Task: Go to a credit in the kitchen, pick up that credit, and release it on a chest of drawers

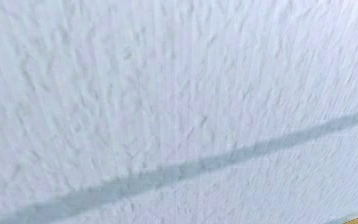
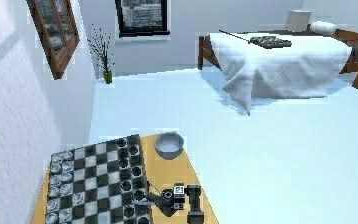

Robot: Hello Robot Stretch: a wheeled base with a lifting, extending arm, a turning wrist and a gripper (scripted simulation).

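The gripper (image 2: 152, 203) is at a wooden surface (image 2: 187, 172), near a chessboard (image 2: 92, 180). Its spread, and whether it carries the credit, cannot be told. This is probably the release step. The next move calls for confirming this surface is the chest of drawers.

A chessboard (image 2: 92, 185) set with pieces lies on a wooden table (image 2: 190, 172). A grey bowl (image 2: 168, 146) stands just past the chessboard's far right corner. The gripper (image 2: 145, 207) is at the chessboard's near right edge; whether it holds anything cannot be told. Well beyond the chessboard stand a white-covered bed (image 2: 277, 62), a potted plant (image 2: 106, 72) and a dark window (image 2: 142, 15).
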